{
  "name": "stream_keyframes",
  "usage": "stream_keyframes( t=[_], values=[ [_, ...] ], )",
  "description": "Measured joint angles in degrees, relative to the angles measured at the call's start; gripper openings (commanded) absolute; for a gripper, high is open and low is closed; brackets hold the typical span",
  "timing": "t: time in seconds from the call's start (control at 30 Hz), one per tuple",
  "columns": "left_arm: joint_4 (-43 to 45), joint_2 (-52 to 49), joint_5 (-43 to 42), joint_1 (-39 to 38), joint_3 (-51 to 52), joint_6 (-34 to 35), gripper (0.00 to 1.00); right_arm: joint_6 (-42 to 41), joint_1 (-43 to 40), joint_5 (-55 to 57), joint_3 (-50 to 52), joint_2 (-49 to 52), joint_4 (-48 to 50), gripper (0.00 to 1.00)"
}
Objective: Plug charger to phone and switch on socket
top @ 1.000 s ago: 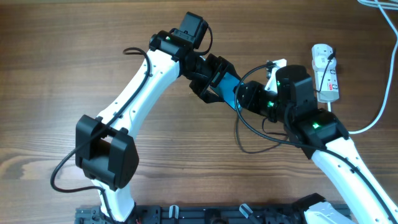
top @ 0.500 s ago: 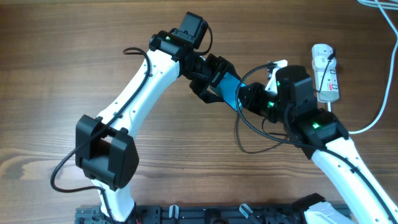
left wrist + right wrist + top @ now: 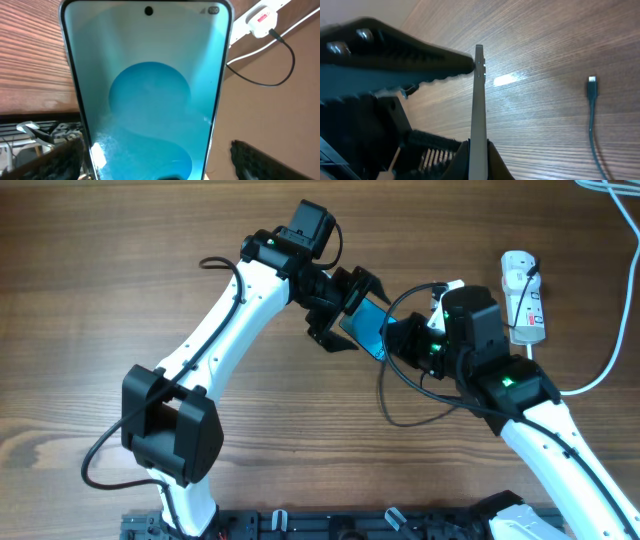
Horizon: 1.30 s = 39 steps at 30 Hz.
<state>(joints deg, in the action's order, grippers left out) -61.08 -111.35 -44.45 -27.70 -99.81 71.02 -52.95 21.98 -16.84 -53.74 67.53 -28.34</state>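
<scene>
Right gripper [image 3: 479, 148] apparently clamped the flat cyan-screened phone [image 3: 479, 100]; left gripper [image 3: 152, 152] gaped; thin black charger plug [image 3: 591, 84] lay at 3 o'clock.

I'm seeing soft even light overhead, the phone [image 3: 150, 90] glowing bright, glare glinting on the table [image 3: 506, 79], right wrist view's upper left blurring.

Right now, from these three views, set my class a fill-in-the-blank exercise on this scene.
The right gripper is shut on the ____.
The charger has its plug tip lying unplugged on the ____.
The left gripper stands ____.
The socket lies nearer the ____ arm.
Missing words: phone; table; open; right.
</scene>
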Motion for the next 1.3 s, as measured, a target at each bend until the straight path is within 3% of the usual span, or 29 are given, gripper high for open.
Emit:
stream_keyframes(
  t=[0.1,0.23,0.3,0.47,0.67,0.9,1.17,1.3],
  values=[
    [0.07,0.0,-1.49,0.0,0.0,0.02,1.0,-5.53,0.0,0.22,0.0,0.02,-0.02,0.04],
    [0.04,0.0,-2.82,0.0,0.0,0.02,1.0,-21.24,-0.04,1.46,0.0,0.02,-0.07,0.04],
    [0.07,0.0,-3.06,0.02,0.0,0.02,0.9,-29.24,-0.87,2.62,0.0,0.02,0.0,0.04],
    [0.07,0.0,-3.48,2.19,0.0,0.02,0.61,-40.11,-1.55,3.82,0.0,0.02,0.74,0.04],
    [1.18,0.0,-3.48,2.34,0.0,0.0,0.58,-54.84,-1.55,0.37,0.0,0.02,0.76,0.05],
    [2.29,0.0,-3.26,2.34,0.0,0.02,0.47,-63.39,-1.55,-1.36,0.0,0.02,1.75,0.04],
    [2.84,0.0,-2.51,2.34,0.0,0.02,0.31,-64.92,-1.55,-1.57,0.0,0.02,3.65,0.05],
    [3.06,0.0,-2.34,2.32,0.0,0.04,0.31,-64.96,-1.57,-1.55,0.0,0.02,3.78,0.04]
  ],
)
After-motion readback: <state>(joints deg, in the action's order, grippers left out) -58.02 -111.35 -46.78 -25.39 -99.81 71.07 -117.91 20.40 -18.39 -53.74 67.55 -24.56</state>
